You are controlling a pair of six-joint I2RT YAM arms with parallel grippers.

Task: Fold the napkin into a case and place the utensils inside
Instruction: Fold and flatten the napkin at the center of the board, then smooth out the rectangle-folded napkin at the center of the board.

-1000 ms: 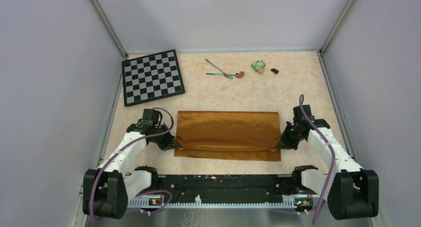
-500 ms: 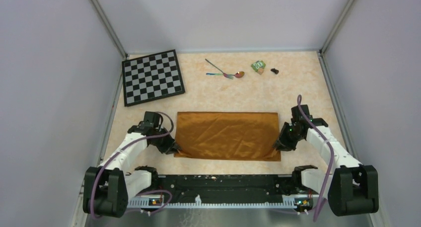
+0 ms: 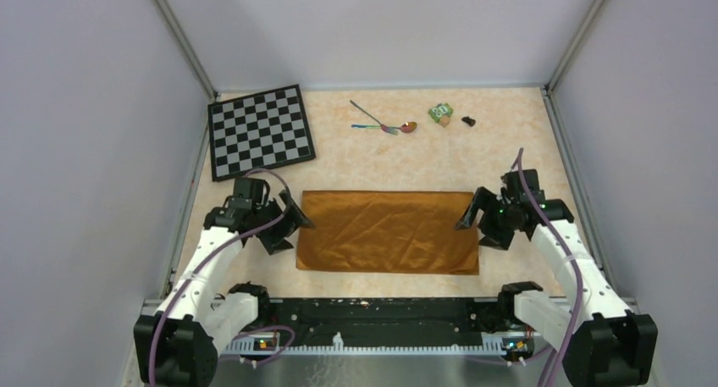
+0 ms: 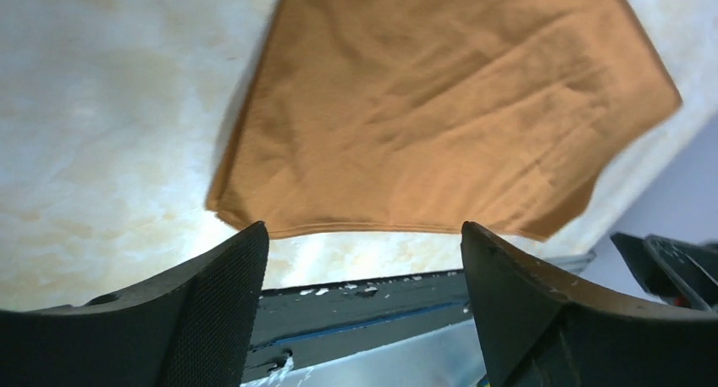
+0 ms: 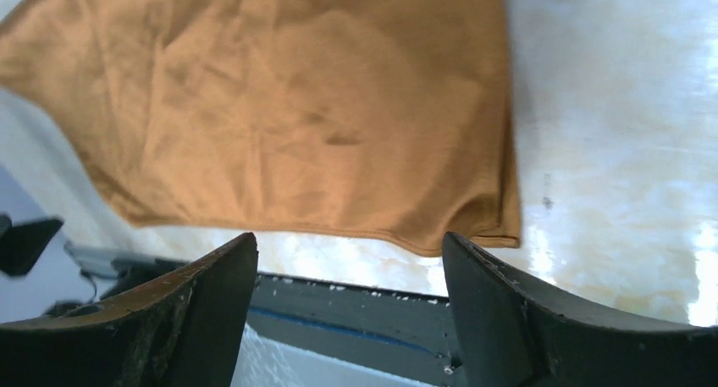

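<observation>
Top external view: the napkin point(image 3: 387, 232) lies flat on the surface point(image 3: 381, 163) as a wide orange-brown rectangle, creased, in the near middle between the two arms. The left fingers point(image 3: 296, 213) stand spread wide just beside its left edge, and the right fingers point(image 3: 467, 216) stand spread wide just beside its right edge. Neither pair has cloth between its pads.

In the left wrist view, the napkin point(image 4: 440, 107) fills the area ahead of the fingers point(image 4: 212, 311). Its near edge runs across the gap between them, beyond the tips, with bare surface on the left. The pads are apart from the cloth and nothing sits in the gap.

In the right wrist view, the napkin point(image 5: 279, 107) likewise lies ahead of the open fingers point(image 5: 508, 311). Its near right corner is just above the right-hand finger, and a doubled layer shows along that edge. The cloth does not touch either pad.

The utensils point(image 3: 383, 122) lie crossed at the far middle of the surface, well apart from the napkin and both arms. A chessboard point(image 3: 260, 131) sits at the far left. A small green block point(image 3: 440, 112) and a small dark object point(image 3: 468, 120) sit to the right of the utensils.
</observation>
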